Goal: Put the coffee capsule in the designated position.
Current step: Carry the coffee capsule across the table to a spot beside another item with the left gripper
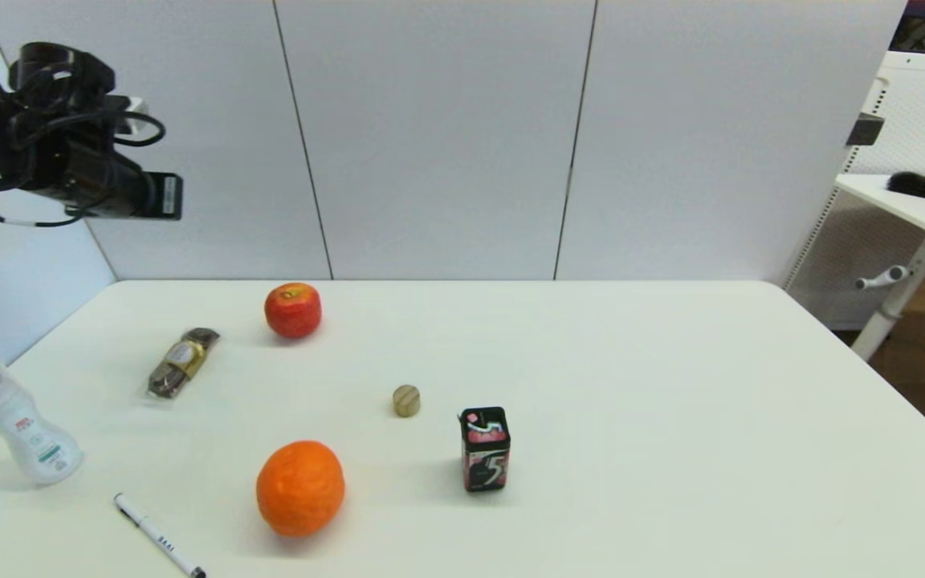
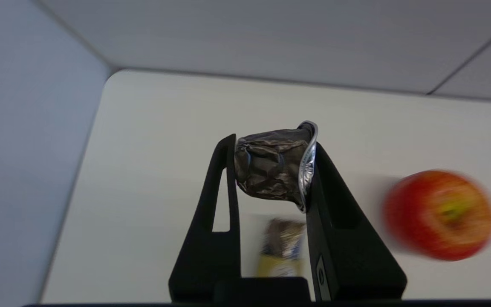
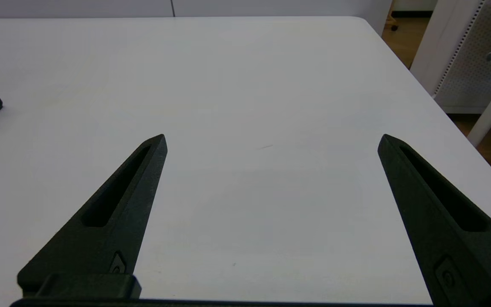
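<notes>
my left gripper (image 2: 271, 168) up high over table (image 2: 164, 149), fingers clamped on crumpled coffee capsule (image 2: 271, 168), apple (image 2: 439, 214) below. right gripper (image 3: 271, 140) parked low, fingers wide apart, holding nothing.

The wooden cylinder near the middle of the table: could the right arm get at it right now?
Probably yes. The right gripper has its fingers wide open over bare table, holding nothing, and the wooden cylinder stands apart from the gum box.
</notes>
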Controlling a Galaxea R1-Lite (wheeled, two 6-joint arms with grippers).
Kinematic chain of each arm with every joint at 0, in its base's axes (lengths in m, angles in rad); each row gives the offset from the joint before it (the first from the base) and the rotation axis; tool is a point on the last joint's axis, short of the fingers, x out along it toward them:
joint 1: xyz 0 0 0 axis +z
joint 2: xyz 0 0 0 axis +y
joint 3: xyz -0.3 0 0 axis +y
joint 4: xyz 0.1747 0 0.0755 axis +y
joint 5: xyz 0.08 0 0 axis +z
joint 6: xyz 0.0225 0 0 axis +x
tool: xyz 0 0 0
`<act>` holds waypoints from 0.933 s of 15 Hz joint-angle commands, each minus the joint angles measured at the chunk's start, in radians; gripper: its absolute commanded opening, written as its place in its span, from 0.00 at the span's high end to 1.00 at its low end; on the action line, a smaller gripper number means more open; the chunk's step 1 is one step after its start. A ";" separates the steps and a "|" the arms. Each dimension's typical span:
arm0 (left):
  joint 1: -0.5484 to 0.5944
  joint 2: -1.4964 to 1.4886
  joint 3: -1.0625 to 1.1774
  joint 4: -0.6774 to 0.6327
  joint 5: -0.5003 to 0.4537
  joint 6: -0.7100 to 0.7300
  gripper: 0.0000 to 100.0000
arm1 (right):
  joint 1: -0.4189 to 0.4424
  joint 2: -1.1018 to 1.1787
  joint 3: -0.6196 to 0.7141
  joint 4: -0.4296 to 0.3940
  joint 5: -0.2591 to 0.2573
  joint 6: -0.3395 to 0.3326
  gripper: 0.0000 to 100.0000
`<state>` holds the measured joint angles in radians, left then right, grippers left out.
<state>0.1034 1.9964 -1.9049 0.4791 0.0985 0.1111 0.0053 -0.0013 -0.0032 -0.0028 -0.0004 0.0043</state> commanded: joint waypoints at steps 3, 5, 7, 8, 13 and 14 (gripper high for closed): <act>0.087 -0.022 0.191 0.015 -0.023 0.013 1.00 | 0.001 0.001 0.000 0.000 0.000 -0.001 0.00; 0.091 -0.021 0.256 0.015 -0.022 0.013 1.00 | 0.001 0.001 0.000 0.000 0.000 0.000 0.00; 0.099 -0.028 0.310 0.019 -0.023 0.013 1.00 | 0.001 0.001 0.000 0.000 0.000 0.000 0.00; 0.102 -0.033 0.339 0.022 -0.023 0.013 1.00 | 0.001 0.001 0.000 0.000 0.000 -0.001 0.00; 0.124 -0.027 0.371 0.024 0.004 0.012 1.00 | 0.001 0.001 0.000 0.000 0.000 0.000 0.00; 0.122 -0.022 0.372 0.024 0.010 0.009 1.00 | 0.001 0.001 0.000 0.000 0.000 0.000 0.00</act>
<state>0.2245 1.9666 -1.5364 0.5002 0.1034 0.1206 0.0057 -0.0013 -0.0032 -0.0023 0.0000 0.0043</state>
